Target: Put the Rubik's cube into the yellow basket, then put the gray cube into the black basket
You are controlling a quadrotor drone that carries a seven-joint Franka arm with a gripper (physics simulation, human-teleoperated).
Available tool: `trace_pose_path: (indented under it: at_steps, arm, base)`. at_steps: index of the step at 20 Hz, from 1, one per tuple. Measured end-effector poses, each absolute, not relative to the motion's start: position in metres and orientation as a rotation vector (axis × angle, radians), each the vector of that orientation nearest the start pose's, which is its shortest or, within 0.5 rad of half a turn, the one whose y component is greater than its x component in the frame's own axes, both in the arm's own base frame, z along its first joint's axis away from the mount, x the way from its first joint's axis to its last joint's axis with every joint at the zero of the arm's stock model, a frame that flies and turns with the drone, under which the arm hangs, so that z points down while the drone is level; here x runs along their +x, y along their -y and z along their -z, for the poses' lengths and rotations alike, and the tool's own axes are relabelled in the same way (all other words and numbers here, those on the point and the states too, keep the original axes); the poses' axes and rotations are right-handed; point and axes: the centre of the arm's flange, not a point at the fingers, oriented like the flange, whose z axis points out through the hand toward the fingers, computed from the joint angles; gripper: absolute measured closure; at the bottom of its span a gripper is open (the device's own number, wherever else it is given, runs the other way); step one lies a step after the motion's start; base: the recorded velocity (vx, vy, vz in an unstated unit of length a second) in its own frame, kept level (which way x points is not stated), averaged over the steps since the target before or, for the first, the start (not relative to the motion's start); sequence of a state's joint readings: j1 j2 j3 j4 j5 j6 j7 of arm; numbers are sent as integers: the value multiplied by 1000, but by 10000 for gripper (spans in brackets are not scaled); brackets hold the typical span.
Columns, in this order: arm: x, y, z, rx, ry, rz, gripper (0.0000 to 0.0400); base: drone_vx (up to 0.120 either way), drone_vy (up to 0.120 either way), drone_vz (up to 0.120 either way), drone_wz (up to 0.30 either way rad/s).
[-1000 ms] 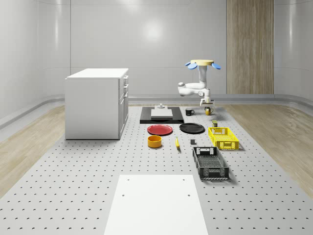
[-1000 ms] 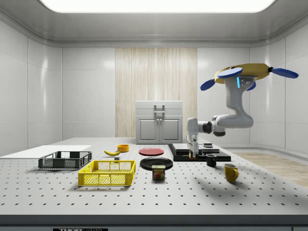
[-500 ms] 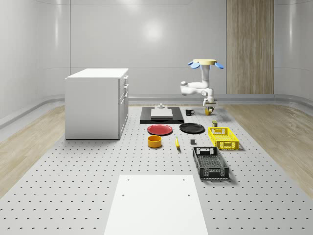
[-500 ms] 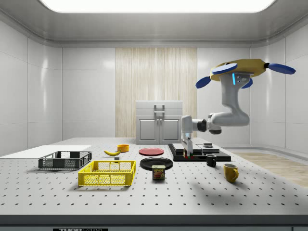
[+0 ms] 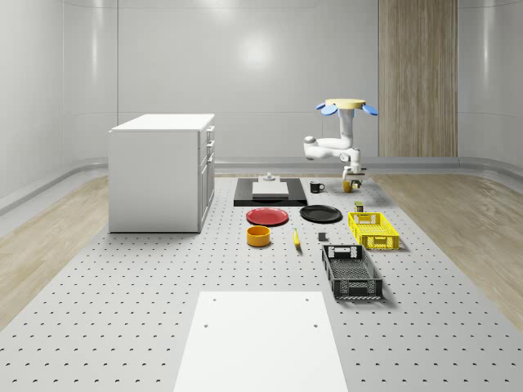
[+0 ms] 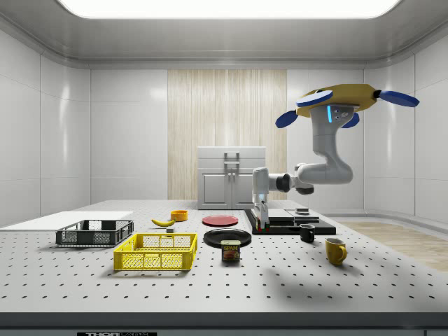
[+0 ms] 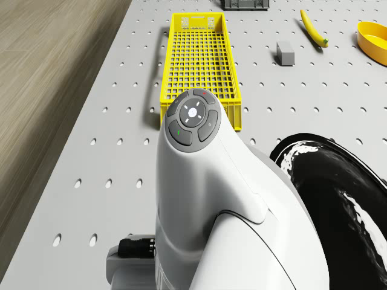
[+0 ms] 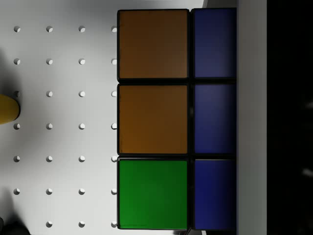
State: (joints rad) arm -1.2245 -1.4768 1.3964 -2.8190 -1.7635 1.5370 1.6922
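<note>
The drone (image 5: 346,105) hovers over the table's far right part, beyond the yellow basket (image 5: 373,229). Its arm (image 7: 199,199) hangs down, and the gripper (image 6: 260,222) is shut on the Rubik's cube (image 6: 260,227), held just above the table near the black plate (image 6: 227,236). The wrist view shows the Rubik's cube (image 8: 152,120) close up with orange, green and blue tiles. The gripper (image 5: 354,183) is well behind the yellow basket (image 7: 199,66). The small gray cube (image 7: 285,53) lies on the table beside that basket. The black basket (image 5: 351,272) stands nearer the front.
A black mug (image 6: 306,233), a yellow mug (image 6: 335,250) and a Spam can (image 6: 230,250) stand near the gripper. A red plate (image 5: 267,216), yellow bowl (image 5: 258,236) and banana (image 7: 313,27) lie mid-table. A white cabinet (image 5: 162,171) stands at the whole-scene view's left.
The drone and arm have shifted toward the side view's left, carrying the Rubik's cube closer to the black plate. The gripper has stayed shut on the cube.
</note>
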Motion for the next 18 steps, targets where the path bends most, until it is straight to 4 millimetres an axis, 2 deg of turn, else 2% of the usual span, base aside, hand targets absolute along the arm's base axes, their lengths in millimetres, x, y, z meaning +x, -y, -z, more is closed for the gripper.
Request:
trace_pose_path:
  at_steps: [4, 18]
  arm:
    - [325, 0, -487, 1, 2, -785, 75]
    - [325, 0, -487, 1, 2, -785, 75]
  base:
    - [120, 40, 0, 0]
    - [120, 0, 0, 0]
